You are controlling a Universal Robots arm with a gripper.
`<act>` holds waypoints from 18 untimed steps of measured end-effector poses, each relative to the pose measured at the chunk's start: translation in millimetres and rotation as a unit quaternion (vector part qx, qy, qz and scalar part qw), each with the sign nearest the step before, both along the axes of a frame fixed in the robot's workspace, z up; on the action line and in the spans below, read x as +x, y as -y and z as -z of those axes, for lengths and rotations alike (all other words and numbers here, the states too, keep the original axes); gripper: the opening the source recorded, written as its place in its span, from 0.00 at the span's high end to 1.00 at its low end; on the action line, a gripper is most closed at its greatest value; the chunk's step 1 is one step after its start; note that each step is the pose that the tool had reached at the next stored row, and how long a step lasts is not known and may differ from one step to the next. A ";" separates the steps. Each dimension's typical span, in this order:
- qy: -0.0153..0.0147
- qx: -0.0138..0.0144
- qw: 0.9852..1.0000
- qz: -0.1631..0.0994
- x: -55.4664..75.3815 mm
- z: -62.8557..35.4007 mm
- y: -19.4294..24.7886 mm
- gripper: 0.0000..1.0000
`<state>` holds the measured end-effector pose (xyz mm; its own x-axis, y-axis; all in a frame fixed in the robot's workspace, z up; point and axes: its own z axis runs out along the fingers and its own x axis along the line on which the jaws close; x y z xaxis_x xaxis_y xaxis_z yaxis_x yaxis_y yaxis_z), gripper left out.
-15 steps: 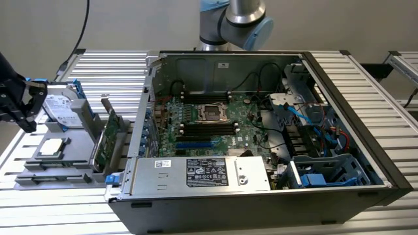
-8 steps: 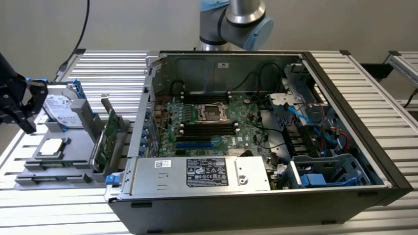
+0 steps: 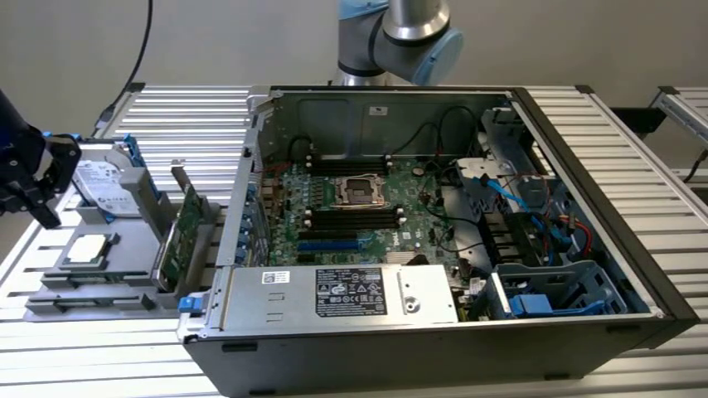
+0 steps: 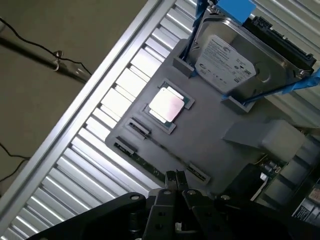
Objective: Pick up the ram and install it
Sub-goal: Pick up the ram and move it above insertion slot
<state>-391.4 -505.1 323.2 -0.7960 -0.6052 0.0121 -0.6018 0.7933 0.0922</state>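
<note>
The ram (image 4: 142, 161) is a thin dark green stick lying in a slot along the outer edge of the grey fixture tray (image 4: 210, 125), beyond the square silver processor chip (image 4: 167, 104). My gripper (image 4: 175, 176) hangs above the tray with its fingertips drawn together and nothing between them, their tips lined up over one end of the stick. In the exterior view the gripper (image 3: 39, 203) is at the far left, above the tray (image 3: 122, 240) and well away from the open computer case. The motherboard (image 3: 354, 203) with its black slots (image 3: 351, 217) lies inside the case.
A hard drive (image 4: 240, 60) in blue brackets stands on the tray. A wider green circuit card (image 3: 182, 236) stands upright between tray and case. The case walls (image 3: 598, 191), cables and a drive cage (image 3: 559, 290) crowd the exterior view's right. The slatted metal table (image 3: 188, 124) surrounds everything.
</note>
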 end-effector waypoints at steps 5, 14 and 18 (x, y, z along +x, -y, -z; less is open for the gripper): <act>-0.001 -0.007 0.999 -0.041 -0.1 0.4 -0.1 0.89; -0.002 -0.029 0.995 -0.100 0.0 1.0 0.0 0.89; -0.001 -0.030 0.990 -0.136 0.0 2.3 0.0 0.89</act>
